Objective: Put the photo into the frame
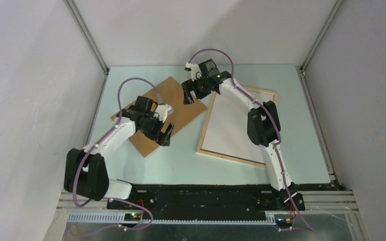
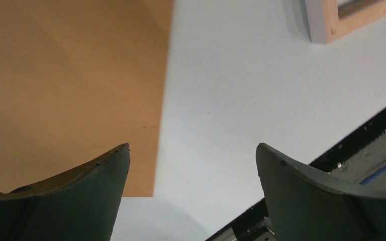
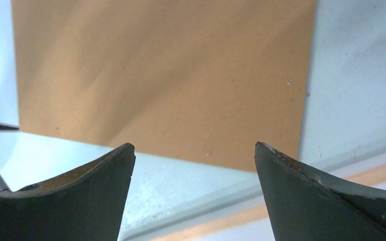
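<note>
Photo (image 1: pixel 228 125) seemingly lies inside the frame (image 1: pixel 229 157), right of centre.
Only a white sheet shows, likely its back. Left gripper (image 1: pixel 165 136) and right gripper (image 1: pixel 190 96) hover by the brown backing board (image 1: pixel 175 93), upper left, jaws apart, holding nothing. Paper should be light, floppy, easily creased; take it by a border edge. No writing is readable.

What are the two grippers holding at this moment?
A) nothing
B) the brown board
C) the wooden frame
A: the left gripper and the right gripper both stand open, with only the brown board, the table and the frame's edge showing between their fingers.
</note>
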Robot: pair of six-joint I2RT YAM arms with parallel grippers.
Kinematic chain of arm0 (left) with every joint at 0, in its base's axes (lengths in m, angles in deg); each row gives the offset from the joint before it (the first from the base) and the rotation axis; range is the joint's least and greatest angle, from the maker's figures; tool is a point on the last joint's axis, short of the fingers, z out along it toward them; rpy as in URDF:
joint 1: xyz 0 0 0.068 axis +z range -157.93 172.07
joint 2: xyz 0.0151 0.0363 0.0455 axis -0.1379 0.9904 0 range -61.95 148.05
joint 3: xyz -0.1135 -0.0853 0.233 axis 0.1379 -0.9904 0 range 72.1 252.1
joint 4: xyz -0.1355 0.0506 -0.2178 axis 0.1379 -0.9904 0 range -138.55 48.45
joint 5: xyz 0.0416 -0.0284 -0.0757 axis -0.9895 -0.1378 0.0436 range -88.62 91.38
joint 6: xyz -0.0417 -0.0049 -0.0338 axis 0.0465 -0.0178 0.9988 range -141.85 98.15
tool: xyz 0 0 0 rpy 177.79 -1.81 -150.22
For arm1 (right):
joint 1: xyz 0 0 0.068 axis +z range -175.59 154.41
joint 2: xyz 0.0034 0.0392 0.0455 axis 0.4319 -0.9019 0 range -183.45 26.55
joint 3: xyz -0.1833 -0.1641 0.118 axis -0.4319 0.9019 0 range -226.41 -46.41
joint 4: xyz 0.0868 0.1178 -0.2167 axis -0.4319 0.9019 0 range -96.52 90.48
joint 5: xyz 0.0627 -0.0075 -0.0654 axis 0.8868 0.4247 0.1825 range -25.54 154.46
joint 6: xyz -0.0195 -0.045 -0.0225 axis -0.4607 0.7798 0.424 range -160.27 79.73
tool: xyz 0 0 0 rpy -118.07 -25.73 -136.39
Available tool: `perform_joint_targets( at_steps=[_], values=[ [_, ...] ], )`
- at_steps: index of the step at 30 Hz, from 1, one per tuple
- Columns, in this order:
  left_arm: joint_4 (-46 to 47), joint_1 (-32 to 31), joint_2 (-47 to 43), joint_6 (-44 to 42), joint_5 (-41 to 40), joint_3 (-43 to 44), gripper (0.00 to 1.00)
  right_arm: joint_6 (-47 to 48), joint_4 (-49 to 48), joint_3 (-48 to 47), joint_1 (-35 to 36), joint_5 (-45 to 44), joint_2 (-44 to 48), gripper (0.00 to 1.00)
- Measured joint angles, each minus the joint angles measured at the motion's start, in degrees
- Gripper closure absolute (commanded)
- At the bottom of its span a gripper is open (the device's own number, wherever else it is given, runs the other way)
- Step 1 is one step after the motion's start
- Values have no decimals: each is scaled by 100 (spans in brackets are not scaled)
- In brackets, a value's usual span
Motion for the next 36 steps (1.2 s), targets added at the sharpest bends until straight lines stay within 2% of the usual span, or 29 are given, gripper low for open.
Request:
perform_joint_targets(
  at_steps=[6,10,16,21,25,28,31,36],
  values=[
    [17,542,-166,59,-365,719,0,-42,-238,769,125,33,798,9],
    [46,1202,227,68,-553,1528,0,-55,-435,1421,273,46,1163,9],
    [162,2059,1786,68,-713,2887,0,-120,-603,2323,713,111,1335,9],
    [142,2557,3067,111,-800,3873,0,-258,-691,2726,1093,184,1333,10],
    [144,2804,3899,197,-938,4634,0,-424,-811,2747,1294,345,1311,10],
    [140,2870,4138,203,-1027,4841,0,-533,-894,2747,1305,448,1268,10],
    [129,2903,4417,203,-1084,5042,8,-643,-962,2747,1287,531,1172,11],
    [31,2942,4675,199,-1038,5104,6,-754,-1005,2747,1274,616,994,11]
  ],
)
